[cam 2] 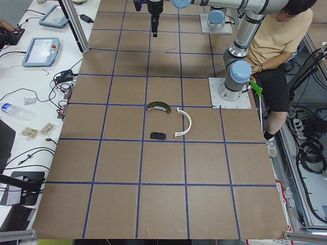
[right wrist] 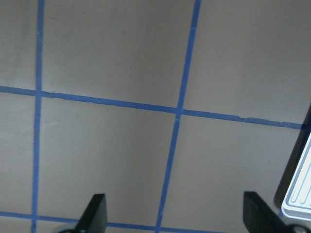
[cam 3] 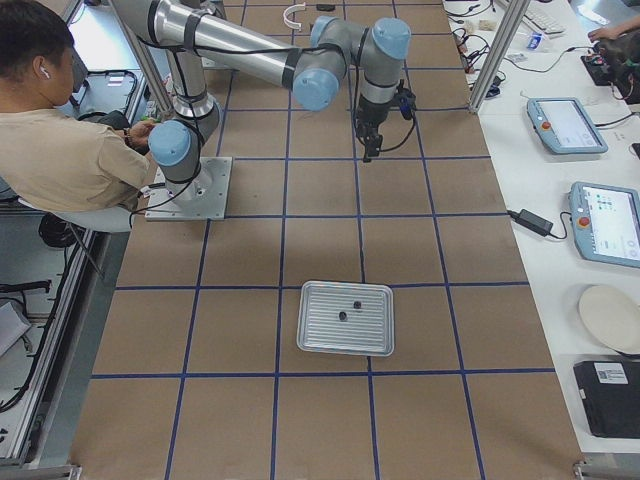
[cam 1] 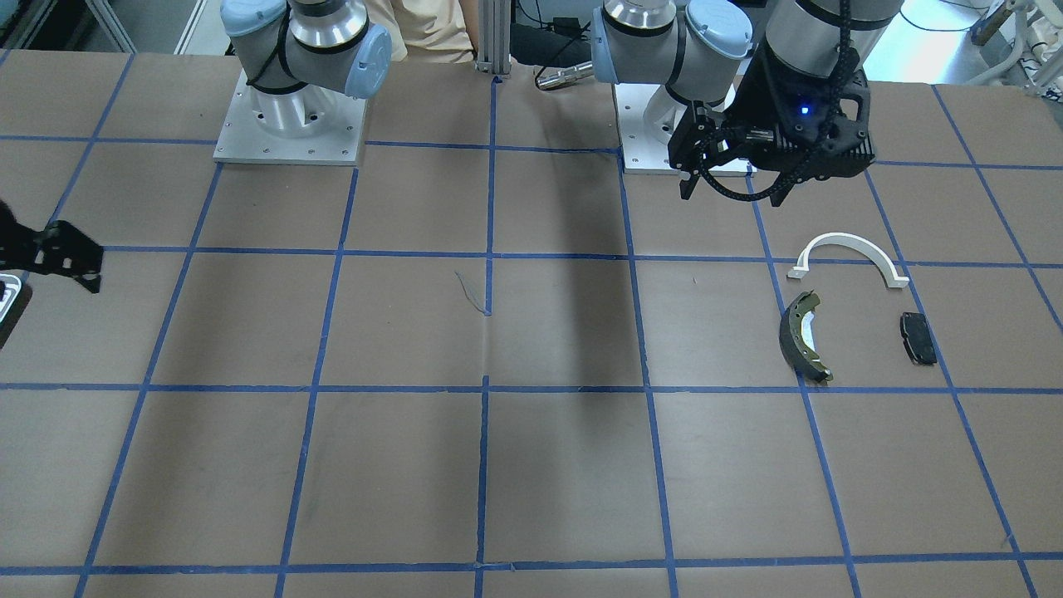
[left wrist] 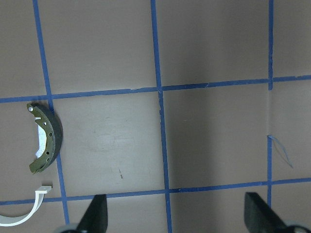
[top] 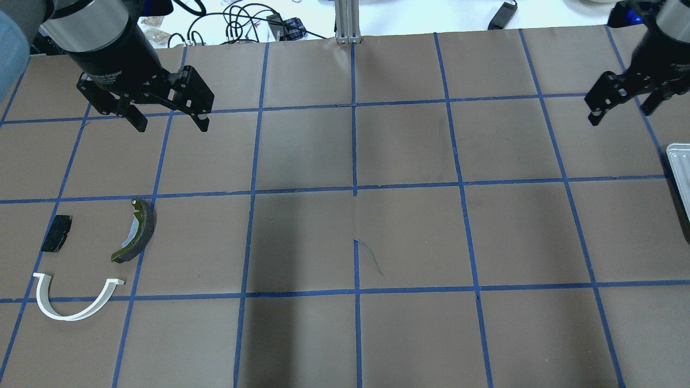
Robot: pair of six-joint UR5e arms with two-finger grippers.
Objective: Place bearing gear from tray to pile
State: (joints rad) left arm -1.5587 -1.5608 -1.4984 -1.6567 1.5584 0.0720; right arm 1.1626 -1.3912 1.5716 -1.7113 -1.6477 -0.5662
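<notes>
The pale ridged tray point(cam 3: 345, 318) lies at the table's right end; only its edge shows in the overhead view point(top: 680, 172) and the right wrist view point(right wrist: 299, 194). Two small dark parts point(cam 3: 342, 316) lie in it, too small to name. The pile is at the left: a white arch bracket point(top: 75, 307), a dark brake shoe point(top: 137, 230) and a black pad point(top: 56, 233). My left gripper point(top: 172, 125) hangs open and empty beyond the pile. My right gripper point(top: 620, 110) is open and empty, above the table beside the tray.
A person point(cam 2: 276, 41) sits behind the robot bases. An aluminium post point(top: 347, 21) stands at the table's far edge. Teach pendants point(cam 3: 565, 125) and cables lie on the side benches. A scuff mark point(top: 369, 256) marks the brown, blue-taped tabletop.
</notes>
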